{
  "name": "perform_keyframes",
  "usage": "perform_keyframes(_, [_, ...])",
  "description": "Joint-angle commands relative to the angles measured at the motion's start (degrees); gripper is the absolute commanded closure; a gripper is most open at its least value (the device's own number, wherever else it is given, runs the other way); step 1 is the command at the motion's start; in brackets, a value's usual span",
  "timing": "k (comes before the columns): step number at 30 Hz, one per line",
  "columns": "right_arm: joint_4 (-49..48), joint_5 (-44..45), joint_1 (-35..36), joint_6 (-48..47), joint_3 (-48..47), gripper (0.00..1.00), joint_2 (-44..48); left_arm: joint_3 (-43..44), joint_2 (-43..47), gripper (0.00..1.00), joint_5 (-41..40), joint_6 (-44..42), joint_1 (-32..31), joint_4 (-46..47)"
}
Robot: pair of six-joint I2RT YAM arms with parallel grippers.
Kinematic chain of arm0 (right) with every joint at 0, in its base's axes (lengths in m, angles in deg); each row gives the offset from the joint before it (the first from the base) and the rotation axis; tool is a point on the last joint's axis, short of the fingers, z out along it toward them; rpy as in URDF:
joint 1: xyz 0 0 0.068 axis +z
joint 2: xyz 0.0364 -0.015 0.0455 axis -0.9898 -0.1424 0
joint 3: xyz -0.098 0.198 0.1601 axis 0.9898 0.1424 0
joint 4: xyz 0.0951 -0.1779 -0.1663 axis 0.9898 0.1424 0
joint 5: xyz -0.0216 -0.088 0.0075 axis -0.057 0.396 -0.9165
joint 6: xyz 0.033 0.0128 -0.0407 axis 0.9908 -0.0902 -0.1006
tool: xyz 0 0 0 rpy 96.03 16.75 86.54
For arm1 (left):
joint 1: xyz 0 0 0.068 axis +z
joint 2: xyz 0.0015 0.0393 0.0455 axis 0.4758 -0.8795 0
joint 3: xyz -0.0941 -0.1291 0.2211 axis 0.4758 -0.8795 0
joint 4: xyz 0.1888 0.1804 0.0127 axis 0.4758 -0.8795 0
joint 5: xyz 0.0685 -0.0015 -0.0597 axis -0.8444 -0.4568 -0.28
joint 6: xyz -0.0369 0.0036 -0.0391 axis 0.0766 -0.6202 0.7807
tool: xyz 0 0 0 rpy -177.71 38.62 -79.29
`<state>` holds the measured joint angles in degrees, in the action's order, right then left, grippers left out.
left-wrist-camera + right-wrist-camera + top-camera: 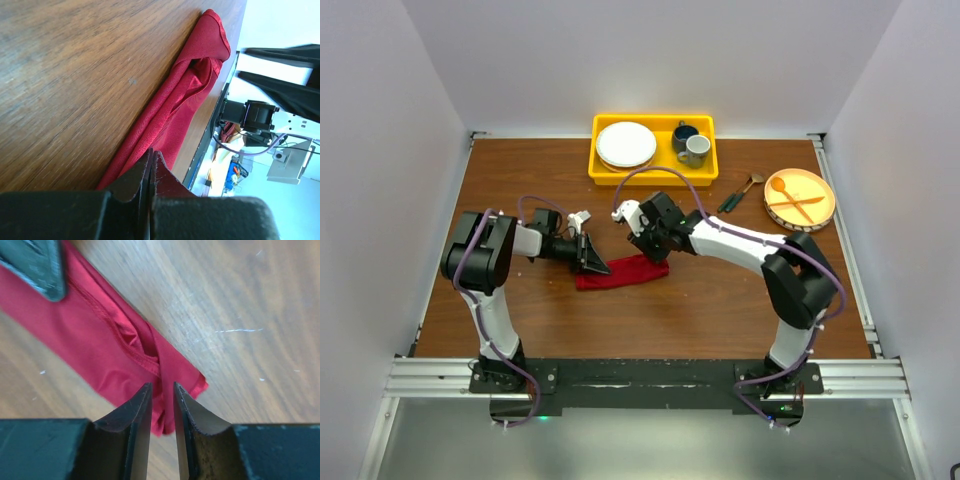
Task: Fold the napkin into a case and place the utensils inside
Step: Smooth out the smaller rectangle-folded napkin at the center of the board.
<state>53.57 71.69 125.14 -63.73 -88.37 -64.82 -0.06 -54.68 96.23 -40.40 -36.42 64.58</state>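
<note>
Red cloth is the centre of everything now: the napkin [625, 273] lies in the middle of the tabletop [720, 310] as a narrow strip, running from 9 o'clock to 3 o'clock, with a loose pleat bunched along it. I think it is not a clean case yet, so the folding step is the one in hand.

My left claw [592, 258] is at the 9 o'clock end of the strip, fully closed. In its own view the cloth runs right up under the tips, so I judge that it pinches this end to hold the strip stretched and in place. My right claw [648, 247] hangs over the 3 o'clock end with only a narrow slit between the fingers. I see cloth behind the slit, but nothing is gripped there. I suppose it is placed to take or press the hemmed corner.

The utensils [798, 198] lie on a round wooden plate [823, 185] at 2 o'clock from the napkin, well apart from it. One more spoon [741, 193] lies on the wood just beside the plate. A yellow tray [653, 178] with dishes stands at 12 o'clock, near the far edge.

Bare wood is at 6 o'clock of the strip and toward 3 o'clock, so there is room for pulling the cloth. The two claws are near each other, and this is the risk.
</note>
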Motion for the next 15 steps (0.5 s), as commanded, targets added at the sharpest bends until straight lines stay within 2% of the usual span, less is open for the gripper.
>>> perform_keyframes(1, [-1.48, 1.99, -0.09, 2.83, 1.06, 0.74, -3.49, 0.45, -2.16, 1.00, -9.58, -5.19, 0.10, -1.63])
perform_keyframes(5, [-0.77, -0.64, -0.53, 4.68, 1.77, 0.76, -5.51, 1.15, -2.34, 1.00, -9.75, -5.89, 0.10, -3.91])
perform_keyframes(9, [1.50, -5.47, -1.49, 6.35, 0.89, 0.74, -2.63, 1.51, -2.60, 1.00, -10.10, -6.68, 0.10, -4.35])
perform_keyframes(15, [7.75, -10.40, -5.71, 8.29, -8.32, 0.73, -0.16, 1.59, -2.78, 1.00, -10.28, -7.12, 0.01, -4.70])
